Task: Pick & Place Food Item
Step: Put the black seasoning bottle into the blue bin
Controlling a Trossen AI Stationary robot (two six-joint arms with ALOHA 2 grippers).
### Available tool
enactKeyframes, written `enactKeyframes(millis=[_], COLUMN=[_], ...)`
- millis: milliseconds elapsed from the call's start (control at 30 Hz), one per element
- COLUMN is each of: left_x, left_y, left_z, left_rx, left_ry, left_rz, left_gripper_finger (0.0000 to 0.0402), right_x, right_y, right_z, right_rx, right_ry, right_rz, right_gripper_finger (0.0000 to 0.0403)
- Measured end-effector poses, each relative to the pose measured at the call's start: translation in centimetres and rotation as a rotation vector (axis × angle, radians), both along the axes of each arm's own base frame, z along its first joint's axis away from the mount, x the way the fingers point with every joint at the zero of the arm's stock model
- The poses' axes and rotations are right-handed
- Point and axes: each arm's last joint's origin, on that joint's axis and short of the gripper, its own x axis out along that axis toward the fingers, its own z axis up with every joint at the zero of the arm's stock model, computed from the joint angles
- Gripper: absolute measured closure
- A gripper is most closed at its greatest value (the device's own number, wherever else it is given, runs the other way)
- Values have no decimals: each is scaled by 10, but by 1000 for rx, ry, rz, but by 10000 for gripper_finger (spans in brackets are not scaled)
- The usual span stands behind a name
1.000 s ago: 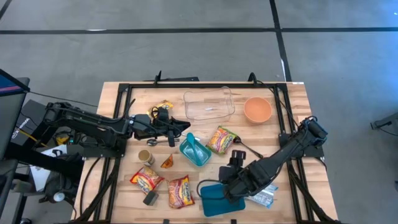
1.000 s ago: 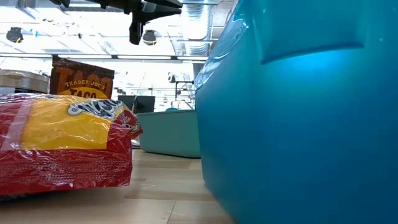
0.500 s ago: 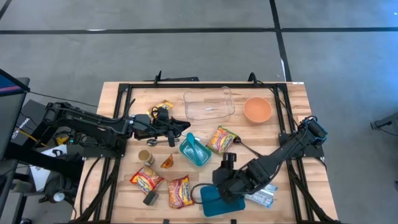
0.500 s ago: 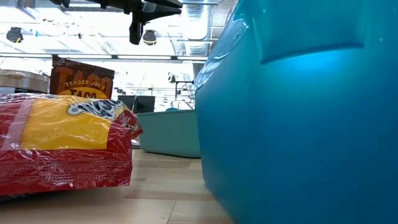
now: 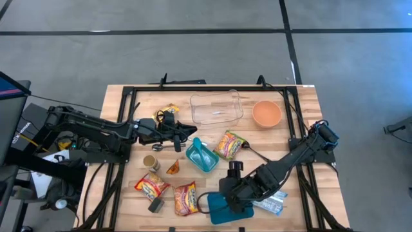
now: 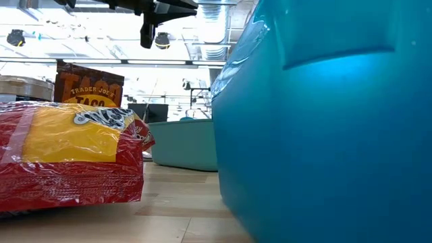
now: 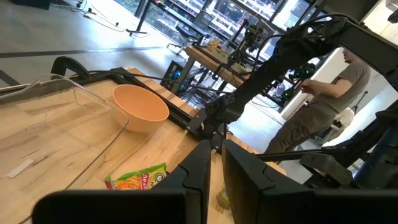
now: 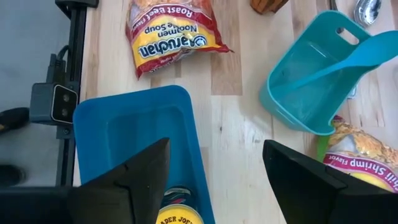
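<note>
A round tin (image 8: 177, 211) with a yellow label is seen lying in the blue bin (image 8: 134, 127), directly beneath the right gripper (image 8: 214, 168) and between its fingers. The fingers are spread wide and nothing is held; the tin appears to have been placed there, so the open stance is judged to suit a release rather than a grasp. The gripper is hung above the bin (image 5: 222, 207), presumably so that the drop falls within its walls.

Just beyond the bin from the gripper lies a noodle packet (image 8: 171, 34), flat on the worktop (image 8: 239, 143); to one side a teal tub (image 8: 311, 81) with a scoop resting in it, and a shrimp packet (image 8: 357, 152) close against that tub. These are left loose, probably as further items to be sorted.

The left gripper (image 5: 187, 132) is parked well apart, near the clear tray (image 5: 215, 106), with its fingers nearly closed and nothing between them, and is judged to be waiting.
</note>
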Motion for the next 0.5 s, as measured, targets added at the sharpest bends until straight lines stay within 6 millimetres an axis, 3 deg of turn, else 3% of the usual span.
enactKeyframes(millis=[500], left_x=[0], left_y=[0], left_z=[0], left_rx=[0], left_ry=[0], left_rz=[-1], left_gripper_finger=[366], right_x=[4], right_y=[-24], right_z=[-3], right_rx=[-36], right_ry=[83], right_rz=[-94], right_gripper_finger=[152])
